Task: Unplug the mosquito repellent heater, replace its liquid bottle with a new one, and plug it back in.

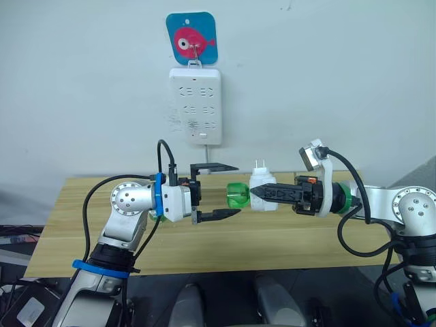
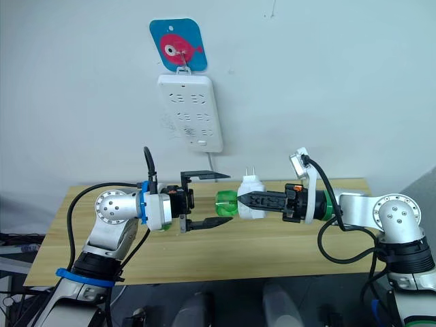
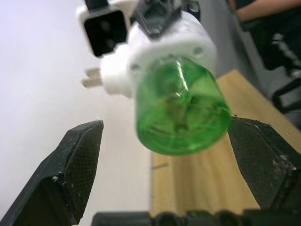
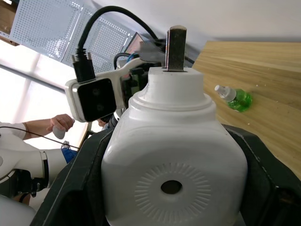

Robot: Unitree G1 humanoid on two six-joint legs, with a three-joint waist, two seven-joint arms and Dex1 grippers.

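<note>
Above the counter (image 1: 286, 242), near its middle, the right tool (image 1: 253, 193) clamps the mosquito repellent heater (image 1: 261, 187), prongs pointing toward the wall, green liquid bottle (image 1: 237, 195) facing the left tool (image 1: 234, 191). That left tool's jaws stand wide apart around the bottle, not touching it. A second green bottle (image 4: 233, 98) lies on the counter.

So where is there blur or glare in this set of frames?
Left wrist view: the green bottle is soft with a bright streak of glare, while the left gripper fingers look sharper. Right wrist view: the heater is crisp and the windows behind it are blown out. Eye views: evenly lit.
</note>
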